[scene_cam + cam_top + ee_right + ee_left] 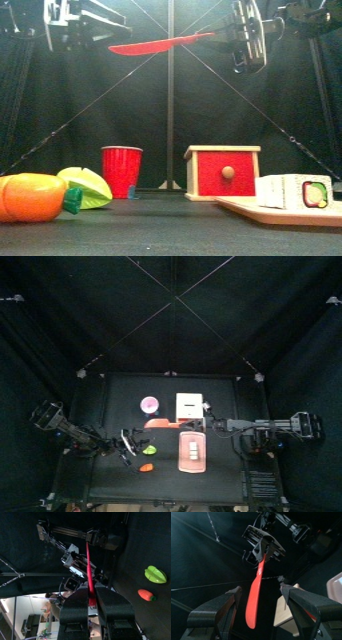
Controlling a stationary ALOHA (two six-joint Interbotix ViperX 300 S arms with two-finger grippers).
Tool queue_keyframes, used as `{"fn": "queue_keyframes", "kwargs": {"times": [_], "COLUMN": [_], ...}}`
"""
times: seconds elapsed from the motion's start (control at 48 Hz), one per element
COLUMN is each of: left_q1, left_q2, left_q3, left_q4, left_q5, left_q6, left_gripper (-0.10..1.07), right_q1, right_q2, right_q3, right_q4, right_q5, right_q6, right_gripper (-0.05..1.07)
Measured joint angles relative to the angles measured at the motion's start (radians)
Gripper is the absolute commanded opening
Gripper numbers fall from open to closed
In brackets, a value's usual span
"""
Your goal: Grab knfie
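Front view: the red knfie [160, 44] hangs level in the air, high above the surface [174, 215], pinched at one end by the right tool [245, 35], its tip reaching toward the left tool [56, 25]. The chief risk, judged from here, is a fumbled handover: the blade is slim and gripped only at its end, so a knock from the left arm, or the left jaws shutting off-centre, could twist it loose and drop it among the toys below. A release by the right arm before the left has a firm hold would do the same. Seen from the left wrist, the left tool stands wide open, its jaws on either side of the blade and apparently not touching it. The right tool is narrowed onto the handle end.
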Motion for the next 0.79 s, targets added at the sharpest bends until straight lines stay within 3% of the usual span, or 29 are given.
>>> {"fn": "queue_keyframes", "kwargs": {"times": [0.396, 0.604, 0.792], "left_q1": [0.017, 0.043, 0.064], "left_q2": [0.181, 0.213, 0.219], "left_q3": [-0.074, -0.080, -0.080], "left_q4": [-0.025, -0.101, -0.118], "left_q5": [-0.245, -0.275, -0.282], "left_q6": [0.137, 0.175, 0.176], "left_gripper": [0.97, 0.97, 0.96], "right_q1": [-0.002, 0.002, 0.002], "right_q2": [0.002, 0.002, 0.003], "right_q3": [0.006, 0.015, 0.017], "right_q4": [0.000, 0.000, -0.002], "right_q5": [-0.020, -0.032, -0.035], "right_q6": [-0.003, -0.005, -0.005], "right_gripper": [0.21, 0.21, 0.21]}}
